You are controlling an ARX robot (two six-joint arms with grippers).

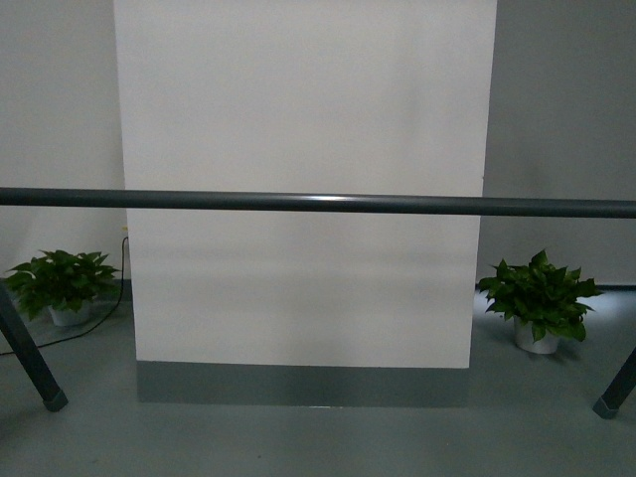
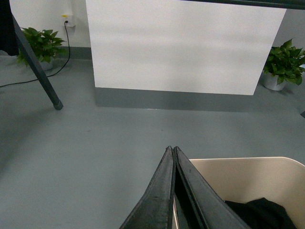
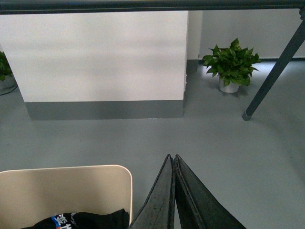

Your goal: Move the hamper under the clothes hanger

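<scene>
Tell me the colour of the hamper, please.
Beige: the hamper shows plain beige plastic, clearest in the right wrist view, with dark clothing lying inside.

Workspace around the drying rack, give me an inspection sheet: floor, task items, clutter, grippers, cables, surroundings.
Surface: grey floor, bare where visible.
Job's things: clothes hanger, horizontal bar across the front view, slanted legs at both sides; beige hamper by both grippers, near the rack, dark garment inside.
Clutter: nothing seen.
Grippers: left gripper shut at the hamper's edge; right gripper shut beside the hamper's corner; neither visibly grips anything.
Cables: black cable running from a wall socket along the floor.
Surroundings: white panel with grey base; potted plant on the left, another potted plant on the right.
</scene>
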